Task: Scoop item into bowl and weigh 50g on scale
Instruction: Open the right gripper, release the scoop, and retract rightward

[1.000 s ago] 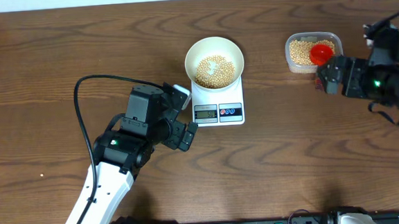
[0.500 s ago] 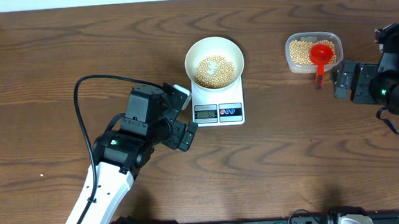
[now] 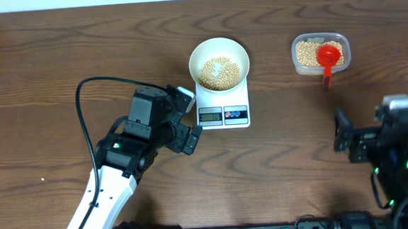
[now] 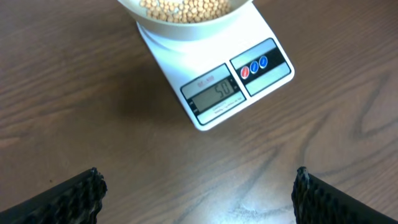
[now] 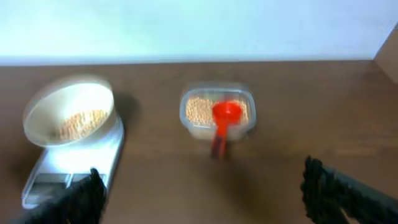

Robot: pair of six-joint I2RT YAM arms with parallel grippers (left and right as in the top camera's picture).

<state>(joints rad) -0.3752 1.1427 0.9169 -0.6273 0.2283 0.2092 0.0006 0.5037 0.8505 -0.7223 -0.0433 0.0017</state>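
Two arms share one brown, wood-grained counter. One white rectangular scale sits near its middle. It has one grey display reading 50 and three round buttons, one red and two blue. One round, smooth cream bowl stands on the scale's far half, holding a heap of small round tan beans.

To the right, well apart from the scale, is one clear plastic tub with rounded corners, which holds more of the same beans. One red plastic scoop lies in it, cup on the beans and handle poking over the near rim.

The left pincer hovers just beside the scale's near-left corner, its ridged black fingers spread wide with nothing between them. The right pincer is also spread wide and empty, on the near side of the counter well apart from the tub. One black cable loops over the left arm.

Bare wood lies between scale and tub. The counter's far edge runs close behind bowl and tub.
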